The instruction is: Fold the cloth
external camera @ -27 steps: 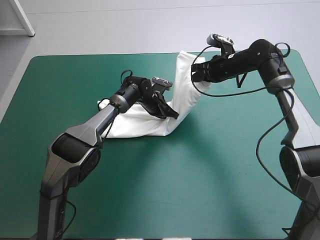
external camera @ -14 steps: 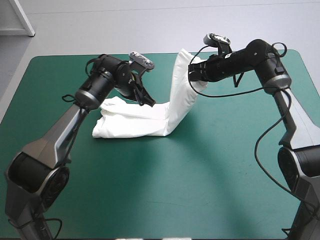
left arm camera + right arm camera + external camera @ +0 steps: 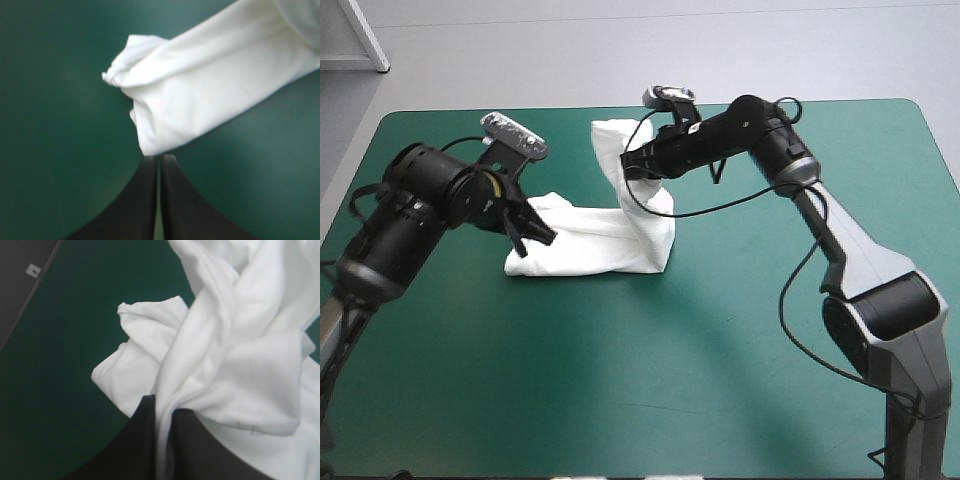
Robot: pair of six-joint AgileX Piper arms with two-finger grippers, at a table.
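**High view:** a white fabric short-sleeved T-shirt [image 3: 590, 245] lies mid-bench as a folded band. Its long axis runs left–right across the teal-green-covered bench [image 3: 720, 330]. Its right end rises toward the far edge, hanging from the right tool [image 3: 632, 165].

**Left wrist view:** the left tool [image 3: 159, 162], pressed together and empty, points at the band's left end [image 3: 150, 135].

**Right wrist view:** the right tool [image 3: 162, 415] pinches a gathered fold of the T-shirt [image 3: 250, 370].

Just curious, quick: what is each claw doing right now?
Left gripper: shut, empty, T-shirt just ahead.
Right gripper: shut on the T-shirt.
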